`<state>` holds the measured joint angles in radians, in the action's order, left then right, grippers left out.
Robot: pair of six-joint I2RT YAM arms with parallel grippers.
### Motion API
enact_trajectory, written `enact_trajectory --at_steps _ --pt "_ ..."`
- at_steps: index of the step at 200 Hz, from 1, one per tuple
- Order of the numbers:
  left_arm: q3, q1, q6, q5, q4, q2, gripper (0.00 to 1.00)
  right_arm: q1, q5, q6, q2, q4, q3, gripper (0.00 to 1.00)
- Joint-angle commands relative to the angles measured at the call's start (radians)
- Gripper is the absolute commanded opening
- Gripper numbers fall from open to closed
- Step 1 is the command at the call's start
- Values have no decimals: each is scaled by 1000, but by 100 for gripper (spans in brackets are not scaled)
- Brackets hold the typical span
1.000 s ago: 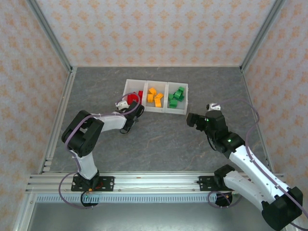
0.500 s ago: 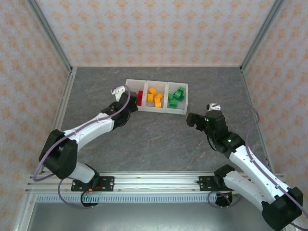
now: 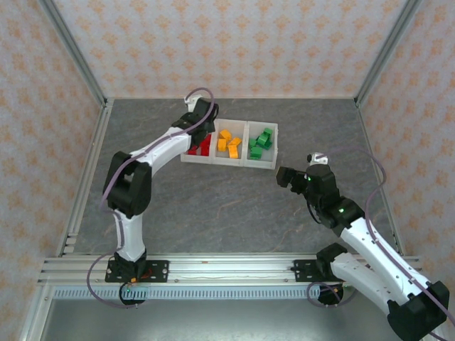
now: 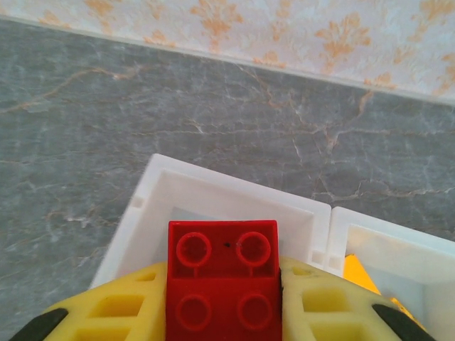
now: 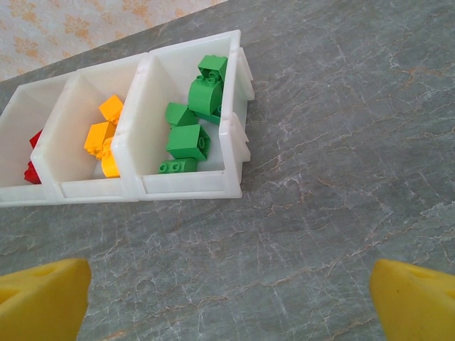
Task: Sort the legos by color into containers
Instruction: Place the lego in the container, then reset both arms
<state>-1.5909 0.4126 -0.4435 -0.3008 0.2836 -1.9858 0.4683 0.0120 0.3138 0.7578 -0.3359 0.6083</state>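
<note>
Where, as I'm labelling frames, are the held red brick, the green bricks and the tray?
Red brick (image 4: pixel 222 284): left wrist view, studded top face.
Green bricks (image 5: pixel 188 140): right wrist view, the square brick mid-pile.
Tray (image 5: pixel 186 185): right wrist view, near wall of the green compartment.

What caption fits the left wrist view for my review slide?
Left gripper shut on a red lego, held over the end compartment of the containers.

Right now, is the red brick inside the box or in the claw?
In the claw. The left claw is shut on the red brick, holding it above the white box, not inside it.
</note>
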Motion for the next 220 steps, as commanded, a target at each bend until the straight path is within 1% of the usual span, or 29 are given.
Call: enact_trajectory --at_steps 1,26,45,57,84,99,127,147,165,175,189,204,212,220 --pt "-112 -19 36 9 88 -85 31 -2 31 -8 4 3 -9 100" --pt "-197 -38 40 17 107 -167 31 -2 35 -9 8 4 -14 100" --pt "-251 -56 22 41 127 -205 37 -2 37 -8 11 7 -16 100" --pt "-265 -65 6 66 125 -208 43 -2 39 -9 16 9 -16 100" --pt "-249 -69 -8 80 101 -168 65 -2 42 -7 23 3 -12 100" --pt "-198 -69 -6 88 63 -110 67 -2 43 -7 23 1 -11 100" --pt "16 -69 12 110 -80 69 74 -2 45 -4 23 1 -9 100" --pt "220 -69 31 99 -206 266 81 -2 55 1 24 3 -5 100" --pt "424 -69 59 79 -332 453 85 -2 92 16 27 14 5 100" --pt "549 -70 69 58 -414 561 89 -2 119 19 27 35 5 100" --pt "722 -72 68 10 -524 709 94 -2 165 2 20 103 -15 100" --pt "909 -79 75 -44 -650 867 97 -2 267 -36 16 210 -48 100" --pt "1004 -80 88 -85 -723 937 99 -2 307 -77 15 295 -82 100" --pt "1088 -82 101 -127 -795 997 99 -2 356 -119 11 405 -127 100"
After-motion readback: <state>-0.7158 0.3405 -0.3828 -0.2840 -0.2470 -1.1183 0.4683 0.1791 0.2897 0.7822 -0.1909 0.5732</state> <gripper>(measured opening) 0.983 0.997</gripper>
